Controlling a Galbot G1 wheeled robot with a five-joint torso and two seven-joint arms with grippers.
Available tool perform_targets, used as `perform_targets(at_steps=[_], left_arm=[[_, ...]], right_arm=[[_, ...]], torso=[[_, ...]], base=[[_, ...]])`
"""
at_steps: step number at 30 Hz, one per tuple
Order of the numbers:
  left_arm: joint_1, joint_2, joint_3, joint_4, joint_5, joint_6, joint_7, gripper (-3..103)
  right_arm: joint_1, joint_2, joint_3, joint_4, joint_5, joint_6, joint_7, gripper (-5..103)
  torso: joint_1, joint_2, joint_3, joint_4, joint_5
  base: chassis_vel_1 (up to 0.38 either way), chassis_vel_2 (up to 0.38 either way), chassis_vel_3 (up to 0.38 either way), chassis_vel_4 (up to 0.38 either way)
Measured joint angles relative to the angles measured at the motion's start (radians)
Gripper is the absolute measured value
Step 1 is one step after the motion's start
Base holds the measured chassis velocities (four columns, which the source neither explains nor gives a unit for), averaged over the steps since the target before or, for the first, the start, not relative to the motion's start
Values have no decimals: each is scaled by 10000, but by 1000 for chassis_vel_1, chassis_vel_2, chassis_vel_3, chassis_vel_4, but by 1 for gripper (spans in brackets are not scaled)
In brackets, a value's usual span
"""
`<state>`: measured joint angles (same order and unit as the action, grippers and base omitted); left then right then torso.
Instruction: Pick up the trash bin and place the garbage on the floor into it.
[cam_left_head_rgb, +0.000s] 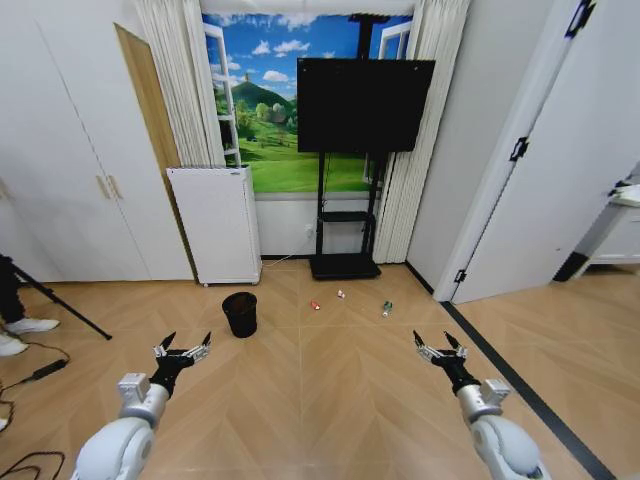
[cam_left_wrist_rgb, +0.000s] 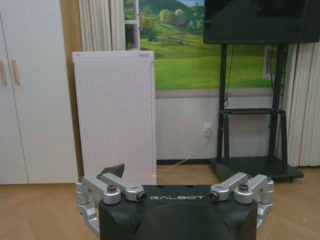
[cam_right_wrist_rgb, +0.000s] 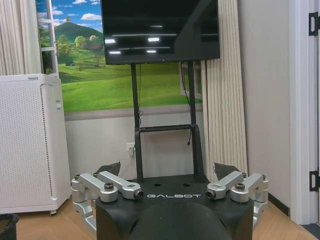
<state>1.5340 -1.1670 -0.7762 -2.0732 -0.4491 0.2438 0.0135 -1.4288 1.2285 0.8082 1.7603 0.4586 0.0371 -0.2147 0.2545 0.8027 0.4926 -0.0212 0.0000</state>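
Both arms are hovering low over the floor (cam_left_head_rgb: 330, 390), jaws spread wide and holding nothing.

The left gripper (cam_left_head_rgb: 182, 350) is hanging just short of the trash bin (cam_left_head_rgb: 240, 313), which is standing upright in front of the white perforated appliance (cam_left_head_rgb: 216, 224). The right gripper (cam_left_head_rgb: 440, 346) is floating well apart on the other side. The garbage is lying in a loose row beyond them (all near the TV stand (cam_left_head_rgb: 345, 262)): a red can (cam_left_head_rgb: 315, 305), a white-and-red scrap (cam_left_head_rgb: 341, 294) and a green can (cam_left_head_rgb: 386, 308), each apart from the bin.
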Motion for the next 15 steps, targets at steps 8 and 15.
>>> perform_targets(at_steps=[8, 15], left_arm=[[-9, -40, 13, -1, 13, 0, 0, 100], [18, -117, 86, 0, 139, -6, 21, 100]], right_arm=[[36, -7, -14, -83, 18, 20, -25, 100], [22, -54, 28, -246, 112, 303, -249, 100]], torso=[[0, 0, 0, 0, 0], [-2, 1, -1, 0, 0]], base=[[0, 0, 0, 0], [0, 0, 0, 0]])
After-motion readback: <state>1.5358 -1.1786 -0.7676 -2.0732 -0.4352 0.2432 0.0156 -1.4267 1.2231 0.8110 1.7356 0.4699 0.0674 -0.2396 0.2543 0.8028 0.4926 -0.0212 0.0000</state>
